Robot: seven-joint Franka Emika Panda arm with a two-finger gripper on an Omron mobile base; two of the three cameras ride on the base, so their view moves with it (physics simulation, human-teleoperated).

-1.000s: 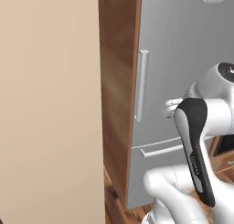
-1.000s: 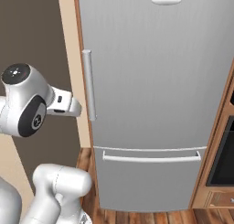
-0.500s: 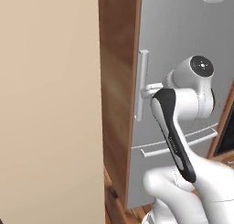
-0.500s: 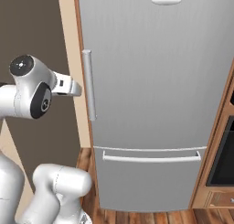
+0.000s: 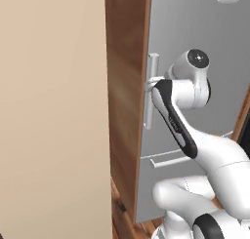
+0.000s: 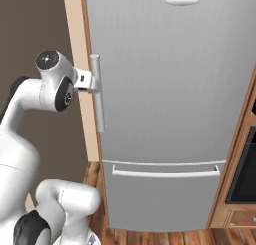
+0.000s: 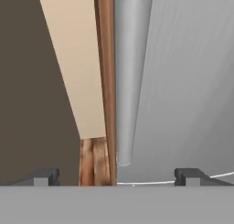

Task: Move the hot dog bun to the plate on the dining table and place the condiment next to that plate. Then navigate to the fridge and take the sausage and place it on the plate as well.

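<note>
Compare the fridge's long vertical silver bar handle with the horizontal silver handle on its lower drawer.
The vertical silver bar handle stands upright at the upper door's left edge; the horizontal drawer handle lies level across the lower front. The open gripper is at the vertical one; the horizontal one is untouched. Both are slim silver bars.

The tall grey fridge [image 6: 170, 104] stands shut, its vertical silver handle [image 6: 98, 94] upright.

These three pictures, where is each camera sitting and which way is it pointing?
Left base view: behind the arm's left, facing the fridge edge-on; arm at right.
Right base view: behind its right, facing the fridge door squarely; arm at left, gripper at the handle.
Hand view: on the hand, looking along the handle between open fingertips.
All share the handle.
</note>
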